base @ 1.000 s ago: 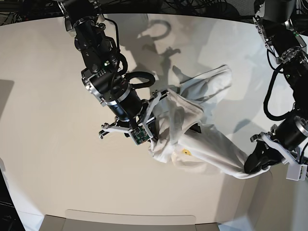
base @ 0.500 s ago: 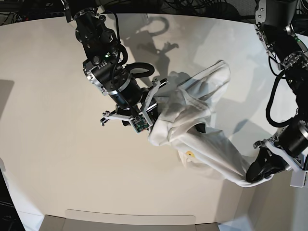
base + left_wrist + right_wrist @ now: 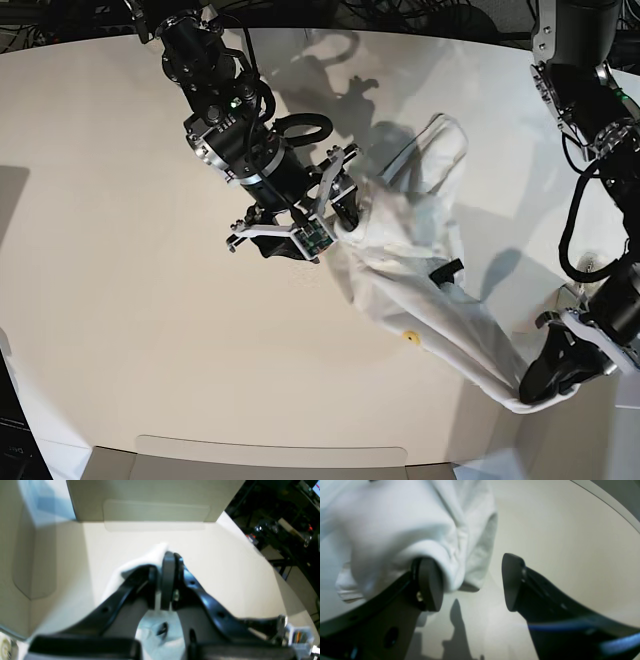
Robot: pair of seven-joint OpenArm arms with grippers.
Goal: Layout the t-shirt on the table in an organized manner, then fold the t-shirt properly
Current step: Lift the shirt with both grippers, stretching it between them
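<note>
Claws: 2 | left claw [image 3: 167, 580] clamped on t-shirt [image 3: 420, 280] corner | right claw [image 3: 470, 585] apart, cloth draped over one finger | t-shirts: 1 | surface [image 3: 120, 280]: 1

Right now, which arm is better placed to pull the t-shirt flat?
Probably the left: its jaws are shut on the t-shirt corner. The right jaws stand open, cloth only draped over one finger.

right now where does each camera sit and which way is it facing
Base: high above the table, looking down; both arms show, with the t-shirt stretched between them.
Left wrist: on the left arm, looking along the left gripper, shut on white cloth, toward the grey-beige panels.
Right wrist: on the right arm, looking past the open right gripper; bunched shirt drapes over one finger.
Shared: all three show the t-shirt and the table; base shows both grippers.
</note>
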